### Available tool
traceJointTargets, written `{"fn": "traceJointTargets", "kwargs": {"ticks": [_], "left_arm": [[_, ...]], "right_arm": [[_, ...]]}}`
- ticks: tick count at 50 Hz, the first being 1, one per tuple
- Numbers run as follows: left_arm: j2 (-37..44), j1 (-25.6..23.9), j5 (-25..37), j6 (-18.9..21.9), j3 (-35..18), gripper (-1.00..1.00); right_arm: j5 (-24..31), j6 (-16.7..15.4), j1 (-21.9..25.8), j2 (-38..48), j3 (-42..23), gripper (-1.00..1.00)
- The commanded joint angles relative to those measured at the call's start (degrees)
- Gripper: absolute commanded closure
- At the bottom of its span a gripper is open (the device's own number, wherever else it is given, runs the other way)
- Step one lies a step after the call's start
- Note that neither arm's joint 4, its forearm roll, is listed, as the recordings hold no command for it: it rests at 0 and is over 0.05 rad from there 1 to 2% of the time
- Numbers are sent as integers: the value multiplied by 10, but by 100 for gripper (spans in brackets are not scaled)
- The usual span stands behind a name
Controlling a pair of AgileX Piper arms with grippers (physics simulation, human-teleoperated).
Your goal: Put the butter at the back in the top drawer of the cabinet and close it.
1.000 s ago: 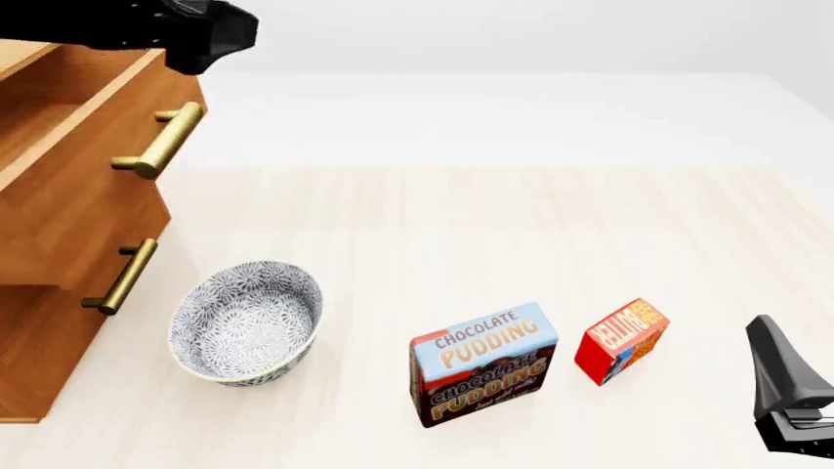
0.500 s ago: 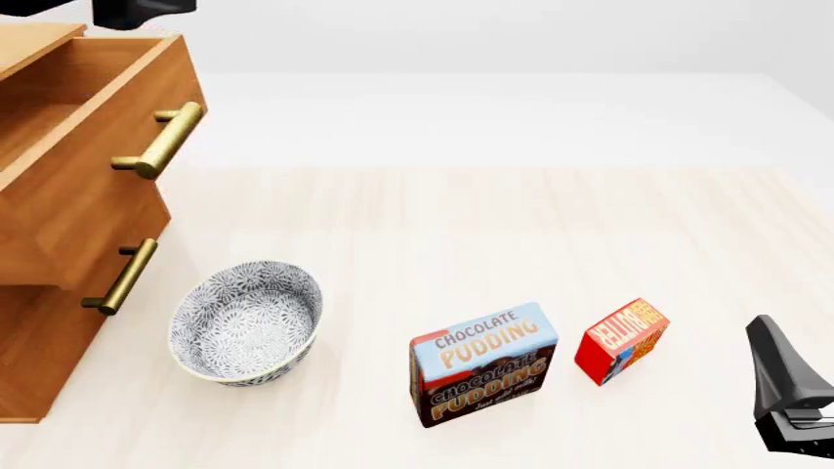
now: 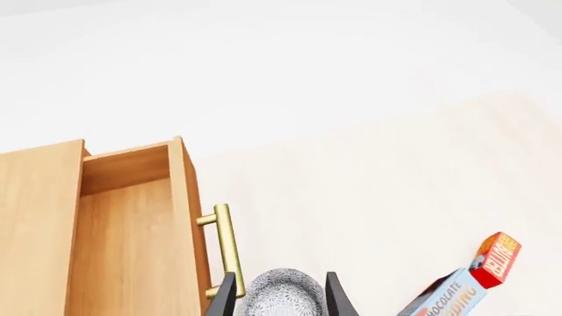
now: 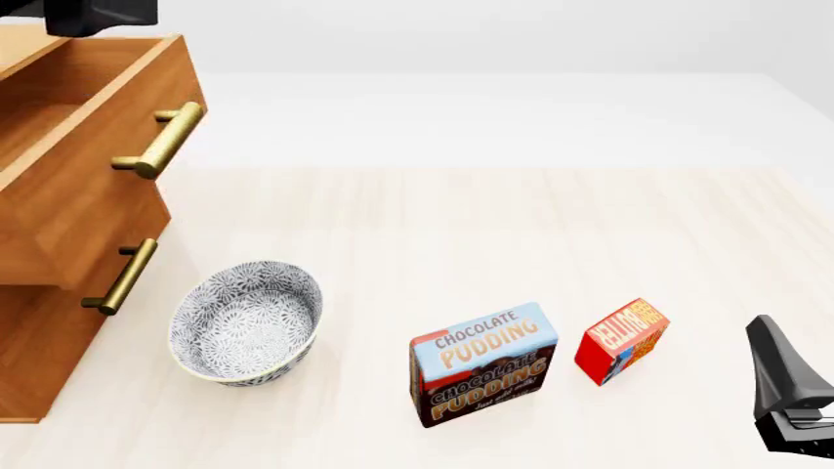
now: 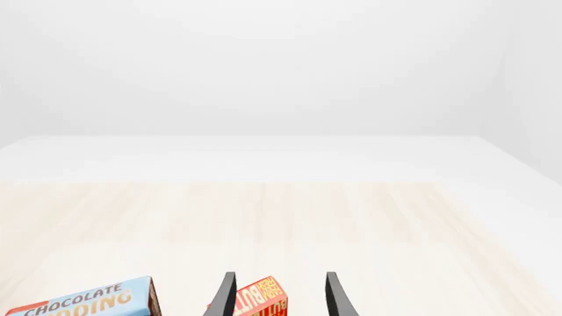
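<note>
The butter (image 4: 623,340), a small red box, stands on the table at the front right, beside the pudding box (image 4: 482,363). The cabinet (image 4: 33,342) is at the left, and its top drawer (image 4: 98,166) is pulled out, with its brass handle (image 4: 163,142) toward the table. In the left wrist view the top drawer (image 3: 131,237) shows bare wood inside. My left gripper (image 3: 281,301) is open high above the drawer front and the bowl. My right gripper (image 5: 281,299) is open, low at the front right, with the butter (image 5: 262,301) ahead of its gap and apart from it.
A patterned grey bowl (image 4: 245,320) sits in front of the cabinet, below the second drawer's handle (image 4: 120,277). The blue-and-brown pudding box stands upright between the bowl and the butter. The pale table runs on toward the back and right.
The left arm has moved left along the top of the front view, toward the drawer front. The right arm, the boxes and the bowl have not moved.
</note>
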Motion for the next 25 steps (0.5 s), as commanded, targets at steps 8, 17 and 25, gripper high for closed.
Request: {"fn": "traceJointTargets", "kwargs": {"ticks": [8, 17, 25], "left_arm": [[-35, 39, 24, 9, 43, -100], [-32, 46, 43, 3, 50, -100], [-45, 62, 63, 9, 47, -100]], "right_arm": [[0, 0, 0, 0, 0, -100], [0, 0, 0, 0, 0, -100], [0, 0, 0, 0, 0, -100]]}}
